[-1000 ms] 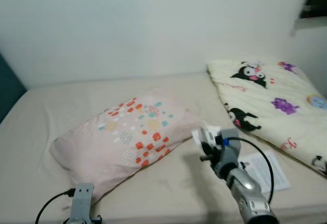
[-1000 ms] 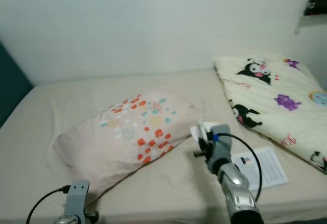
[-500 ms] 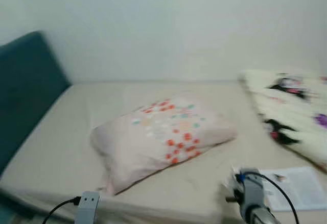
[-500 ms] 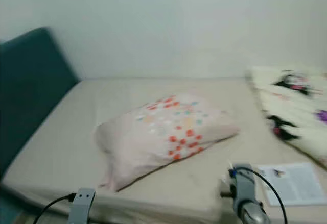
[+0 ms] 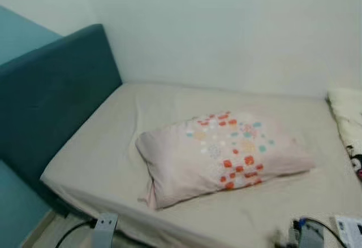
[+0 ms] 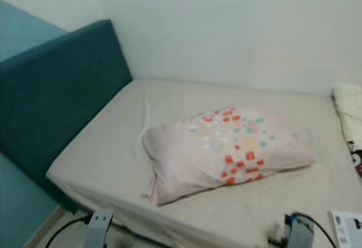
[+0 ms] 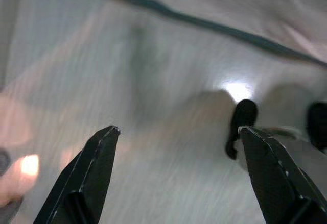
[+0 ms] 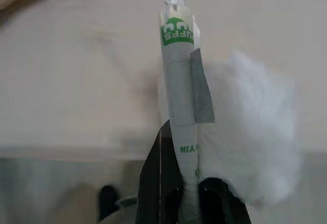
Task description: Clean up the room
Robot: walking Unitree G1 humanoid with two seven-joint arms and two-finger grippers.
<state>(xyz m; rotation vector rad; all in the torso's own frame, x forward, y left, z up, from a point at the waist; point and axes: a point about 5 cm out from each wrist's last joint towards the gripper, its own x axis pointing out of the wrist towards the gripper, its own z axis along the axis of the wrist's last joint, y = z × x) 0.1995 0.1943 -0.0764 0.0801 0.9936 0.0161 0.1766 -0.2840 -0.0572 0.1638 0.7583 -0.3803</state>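
Your right gripper pinches a thin grey-and-white paper packet with green print, above the beige bed sheet. Left gripper hangs spread wide, empty. That narrow pinch could let the packet slip out as you carry it.

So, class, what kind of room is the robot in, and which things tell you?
Most likely a bedroom: a bed with a beige sheet, a patterned pillow lying on it, and a teal padded headboard.

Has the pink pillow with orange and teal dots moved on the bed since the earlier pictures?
No. The pink dotted pillow lies at the same spot on the beige mattress; the camera turned left.
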